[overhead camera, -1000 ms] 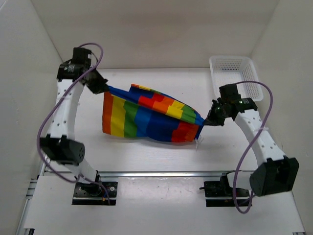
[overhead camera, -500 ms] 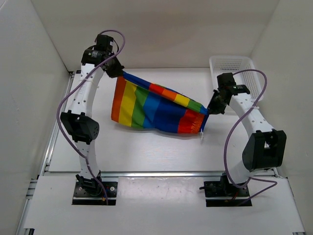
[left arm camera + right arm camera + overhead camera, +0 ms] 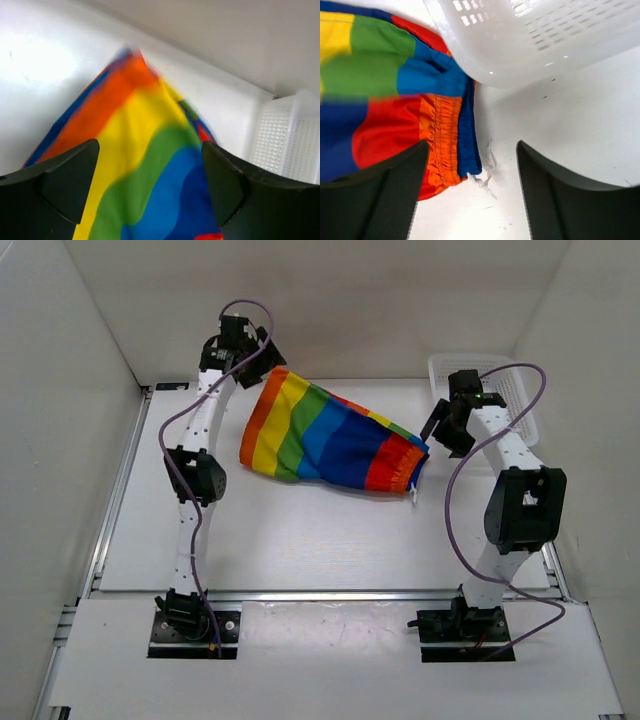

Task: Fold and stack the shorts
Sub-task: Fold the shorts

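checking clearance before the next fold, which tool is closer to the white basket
Right. The right tool is just beside the basket, at its near-left side by the waistband end of the shorts. The left tool is across the table, at the shorts' far-left end.

A white table (image 3: 300, 540) is enclosed by a plain white back wall (image 3: 330, 300) and two white side walls (image 3: 50, 440). A metal rail (image 3: 330, 594) is fitted along the near edge, another along the left edge. Lighting is even and diffuse; soft shadows are noted on the table.
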`<state>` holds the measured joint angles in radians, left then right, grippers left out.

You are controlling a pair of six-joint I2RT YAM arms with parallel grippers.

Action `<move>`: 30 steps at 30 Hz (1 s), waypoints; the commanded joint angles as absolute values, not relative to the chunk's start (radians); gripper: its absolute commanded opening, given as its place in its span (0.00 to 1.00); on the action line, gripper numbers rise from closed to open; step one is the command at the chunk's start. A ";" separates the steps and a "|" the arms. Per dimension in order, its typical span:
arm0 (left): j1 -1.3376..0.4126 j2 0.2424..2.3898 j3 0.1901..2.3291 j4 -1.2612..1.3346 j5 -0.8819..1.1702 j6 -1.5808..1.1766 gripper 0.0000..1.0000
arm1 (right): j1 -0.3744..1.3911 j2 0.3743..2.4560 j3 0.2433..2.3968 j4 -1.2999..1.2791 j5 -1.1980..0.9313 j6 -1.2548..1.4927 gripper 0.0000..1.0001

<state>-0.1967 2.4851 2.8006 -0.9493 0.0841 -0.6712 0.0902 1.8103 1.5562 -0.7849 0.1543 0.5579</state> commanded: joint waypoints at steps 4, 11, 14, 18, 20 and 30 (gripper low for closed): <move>-0.178 2.263 2.584 -0.891 0.060 -0.634 1.00 | 0.132 1.619 1.548 -0.747 0.137 0.538 0.82; -0.149 1.935 2.024 -0.891 -0.024 -0.563 0.86 | 0.153 1.483 1.250 -0.747 0.031 0.549 0.83; -0.140 1.904 1.841 -0.891 -0.025 -0.563 0.83 | 0.153 1.470 1.177 -0.738 -0.018 0.563 0.83; -0.130 1.954 1.769 -0.882 -0.025 -0.563 1.00 | 0.153 1.502 1.157 -0.687 -0.112 0.610 0.85; -0.130 2.041 1.802 -0.882 0.021 -0.529 1.00 | 0.153 1.543 1.157 -0.666 -0.139 0.626 0.86; -0.140 2.296 1.973 -0.873 0.120 -0.488 0.94 | 0.178 1.836 1.308 -0.594 -0.067 0.627 0.80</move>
